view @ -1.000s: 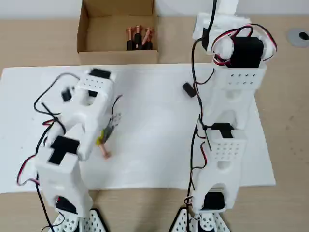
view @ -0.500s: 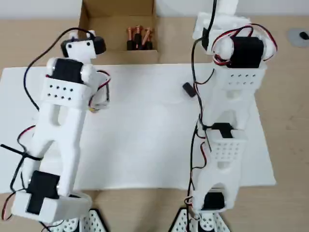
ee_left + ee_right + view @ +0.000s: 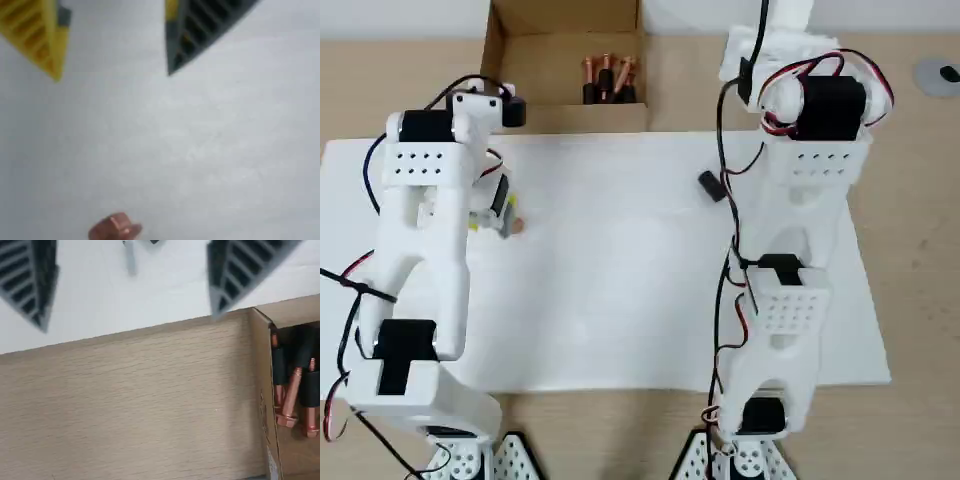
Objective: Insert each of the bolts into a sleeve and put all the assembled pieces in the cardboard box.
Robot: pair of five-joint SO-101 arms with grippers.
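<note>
Within the last second the left arm has unfolded from the near-left part of the white sheet [image 3: 620,300], reached towards the brown cardboard box [image 3: 495,60], then pulled back. The loose copper bolt [image 3: 516,226] has travelled with it and now lies on the sheet near its far-left corner, not yet sleeved. What looks like a short black sleeve [image 3: 710,185] lies well apart, towards the sheet's far edge, so the pairing appears still to be done. Three assembled copper-and-black pieces [image 3: 607,80] sit in the box at the table's [image 3: 910,250] far edge.

The left gripper [image 3: 112,75] points down over the sheet, fingers spread wide and empty, the bolt just beside. The right gripper [image 3: 130,322] hangs wide apart, holding nothing, over bare wood beside the box.
</note>
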